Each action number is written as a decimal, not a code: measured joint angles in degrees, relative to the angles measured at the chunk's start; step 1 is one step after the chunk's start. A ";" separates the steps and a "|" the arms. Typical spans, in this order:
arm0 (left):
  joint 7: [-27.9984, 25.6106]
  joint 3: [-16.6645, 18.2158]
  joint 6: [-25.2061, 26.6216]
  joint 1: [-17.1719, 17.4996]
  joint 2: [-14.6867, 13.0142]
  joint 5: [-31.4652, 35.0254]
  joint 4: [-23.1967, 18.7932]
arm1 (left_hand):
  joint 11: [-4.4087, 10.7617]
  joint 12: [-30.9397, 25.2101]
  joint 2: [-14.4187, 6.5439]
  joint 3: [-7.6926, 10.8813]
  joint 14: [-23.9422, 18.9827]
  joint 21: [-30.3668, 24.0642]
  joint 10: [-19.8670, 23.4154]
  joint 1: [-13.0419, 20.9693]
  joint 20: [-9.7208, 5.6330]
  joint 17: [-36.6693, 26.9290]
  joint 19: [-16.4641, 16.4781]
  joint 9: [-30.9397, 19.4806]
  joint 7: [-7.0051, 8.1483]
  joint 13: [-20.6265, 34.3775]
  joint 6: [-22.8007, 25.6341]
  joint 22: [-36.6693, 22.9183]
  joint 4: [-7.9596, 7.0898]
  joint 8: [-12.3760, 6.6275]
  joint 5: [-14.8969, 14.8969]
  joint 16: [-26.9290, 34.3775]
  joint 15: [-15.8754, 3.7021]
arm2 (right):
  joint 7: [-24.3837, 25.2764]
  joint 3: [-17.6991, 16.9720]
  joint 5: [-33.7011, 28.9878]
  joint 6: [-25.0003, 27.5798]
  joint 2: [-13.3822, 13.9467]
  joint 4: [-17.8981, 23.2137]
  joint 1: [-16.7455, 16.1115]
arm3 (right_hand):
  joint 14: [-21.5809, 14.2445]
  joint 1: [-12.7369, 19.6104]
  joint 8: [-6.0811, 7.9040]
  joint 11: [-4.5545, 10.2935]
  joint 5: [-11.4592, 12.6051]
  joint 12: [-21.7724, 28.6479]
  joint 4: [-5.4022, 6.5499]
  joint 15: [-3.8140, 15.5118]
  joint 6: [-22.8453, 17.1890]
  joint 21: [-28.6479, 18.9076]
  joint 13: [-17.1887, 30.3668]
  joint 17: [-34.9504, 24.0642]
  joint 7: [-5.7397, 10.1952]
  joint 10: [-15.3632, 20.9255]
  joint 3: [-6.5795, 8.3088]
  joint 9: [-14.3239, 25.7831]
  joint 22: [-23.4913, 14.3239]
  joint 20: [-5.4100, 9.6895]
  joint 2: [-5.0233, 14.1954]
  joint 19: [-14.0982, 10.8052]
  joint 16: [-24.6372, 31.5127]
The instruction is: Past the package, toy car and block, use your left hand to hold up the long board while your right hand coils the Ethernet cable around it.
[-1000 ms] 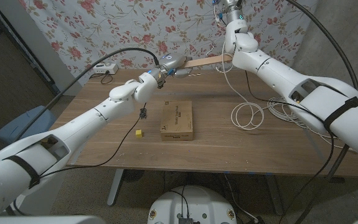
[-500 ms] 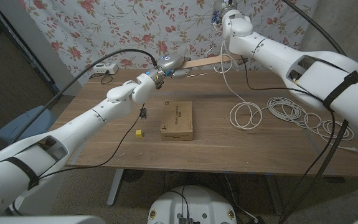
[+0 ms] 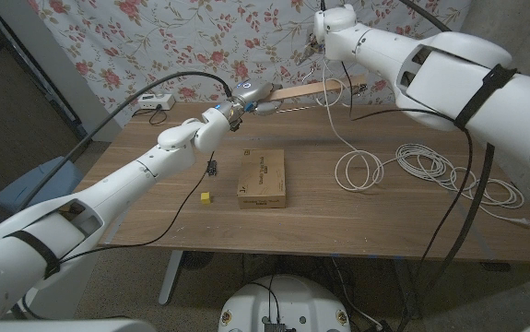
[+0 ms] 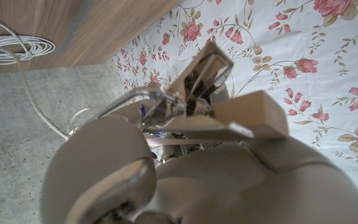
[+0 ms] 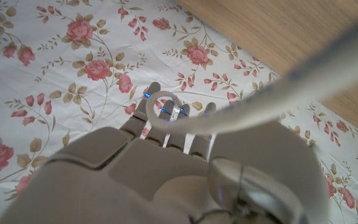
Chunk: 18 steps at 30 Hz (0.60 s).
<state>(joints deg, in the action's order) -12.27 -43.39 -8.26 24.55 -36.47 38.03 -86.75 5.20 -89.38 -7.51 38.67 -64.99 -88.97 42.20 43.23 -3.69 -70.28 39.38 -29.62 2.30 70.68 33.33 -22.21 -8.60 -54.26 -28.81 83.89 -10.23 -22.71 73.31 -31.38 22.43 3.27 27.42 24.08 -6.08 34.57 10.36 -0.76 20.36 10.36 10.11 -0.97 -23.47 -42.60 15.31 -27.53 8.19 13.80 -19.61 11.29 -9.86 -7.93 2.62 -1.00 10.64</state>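
Observation:
My left hand (image 3: 249,96) grips one end of the long wooden board (image 3: 306,90) and holds it level above the table's far edge. In the left wrist view the board (image 4: 256,111) juts out past my left hand (image 4: 166,174). My right hand (image 3: 323,26) is raised above the board's far end and is open under the white Ethernet cable (image 3: 336,111), which hangs down past the board to a loop (image 3: 360,171) on the table. The cable (image 5: 166,102) curls over my right hand (image 5: 147,168). Nearer me lie the brown package (image 3: 263,178), the small toy car (image 3: 212,168) and the yellow block (image 3: 206,197).
More white cable lies piled (image 3: 435,166) at the table's right side, also seen from the left wrist (image 4: 17,46). A white box with a cord (image 3: 157,101) sits at the back left corner. A floral curtain (image 3: 182,37) hangs behind the table (image 3: 154,221).
My right hand has come down and swung left above the board's end, carrying the cable with it. The loop on the table has shifted slightly left. My left hand keeps the board still.

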 measured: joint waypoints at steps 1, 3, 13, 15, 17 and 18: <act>0.00 0.09 0.00 -0.01 0.06 -0.02 0.16 | 0.00 0.00 0.00 0.00 0.00 0.00 0.00 0.00 0.00 0.00 0.00 0.00 0.08 0.00 -0.08 0.00 0.00 0.00 -0.18 0.04 0.00 | -3.24 0.05 5.85 -3.13 -0.04 -0.32 0.12 | 1.97 -3.33 0.00 -0.52 0.22 0.00 0.00 -0.91 1.47 2.09 -0.36 0.59 -0.11 -1.58 0.00 -0.09 0.00 -0.80 -0.57 2.85 0.00; -0.01 0.14 -0.01 -0.01 0.06 -0.05 0.16 | 0.00 0.00 0.00 0.00 0.11 0.00 0.00 0.00 0.00 0.00 0.00 0.16 0.08 0.00 -0.08 0.00 0.00 -0.21 -0.28 0.05 -0.11 | -4.20 -0.08 9.91 -4.31 -0.08 -2.14 0.75 | 5.69 -8.96 0.00 -1.51 0.50 0.00 -0.13 -2.65 4.30 6.26 -1.01 1.60 -0.14 -4.58 -0.13 -0.11 0.00 -2.52 -1.47 8.66 0.00; 1.42 0.25 0.46 0.27 0.06 -0.77 -0.58 | 0.00 0.00 0.00 -0.08 0.30 0.00 0.00 0.00 0.00 0.00 0.00 0.31 0.08 0.00 -0.08 0.05 0.08 -0.24 -0.28 0.08 -0.30 | -8.20 -7.39 25.86 -8.25 2.74 -5.16 0.95 | 9.25 -16.13 -0.60 -3.70 2.09 0.45 -1.03 -5.43 13.36 12.81 -1.96 3.44 2.08 -8.82 0.29 -0.57 -0.01 -3.67 -2.59 10.87 0.83; 1.96 0.30 0.81 0.36 0.03 -0.96 -0.86 | 0.00 0.00 0.00 -0.08 0.30 0.00 0.00 0.00 0.00 0.00 0.00 0.30 0.08 0.00 -0.08 0.00 0.08 -0.24 -0.28 0.26 -0.30 | -9.38 -9.31 28.23 -9.07 3.67 -5.03 0.50 | 9.71 -15.95 -0.88 -3.67 2.80 0.45 -2.03 -5.89 19.10 14.03 -2.24 4.26 3.19 -10.62 0.58 -0.64 -0.01 -3.67 -2.76 10.87 0.83; 2.48 0.31 1.13 0.40 0.00 -1.11 -1.05 | 0.00 0.00 0.00 -0.08 0.30 0.00 0.00 0.00 0.00 0.00 0.00 0.30 0.08 0.00 -0.08 0.00 0.08 -0.25 -0.28 0.26 -0.30 | -10.28 -10.94 30.08 -9.53 4.70 -4.34 -0.08 | 10.31 -15.21 -0.88 -3.82 3.51 0.45 -2.66 -6.33 24.88 15.24 -2.56 4.99 3.82 -12.84 0.78 -0.90 -0.01 -3.67 -3.47 10.87 0.83; 2.98 0.34 1.39 0.46 -0.05 -1.28 -1.32 | 0.00 0.00 0.00 -0.08 0.30 0.00 0.00 0.00 0.00 0.00 0.00 0.29 0.08 0.00 -0.08 0.05 0.09 -0.37 -0.28 0.26 -0.30 | -10.96 -12.39 31.69 -9.76 5.80 -3.31 -0.80 | 10.99 -15.00 -0.88 -3.71 3.84 0.45 -2.87 -6.29 27.70 15.89 -2.75 5.30 3.96 -14.35 0.81 -0.91 -0.01 -3.67 -3.67 10.86 0.83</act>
<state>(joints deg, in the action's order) -9.28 -43.05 -6.86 25.01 -36.52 36.75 -88.07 5.20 -89.38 -7.51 38.60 -64.69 -88.97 42.20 43.23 -3.69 -70.28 39.39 -29.33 2.38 70.68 33.25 -22.15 -8.51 -54.63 -29.09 84.15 -10.53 -33.68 60.92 0.32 12.67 9.07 24.11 23.28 4.92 19.57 9.48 -4.48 24.20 10.81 7.24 -7.26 4.23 -26.71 12.57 -22.23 12.15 -0.55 -18.80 10.38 -9.86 -11.60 -1.05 9.86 11.47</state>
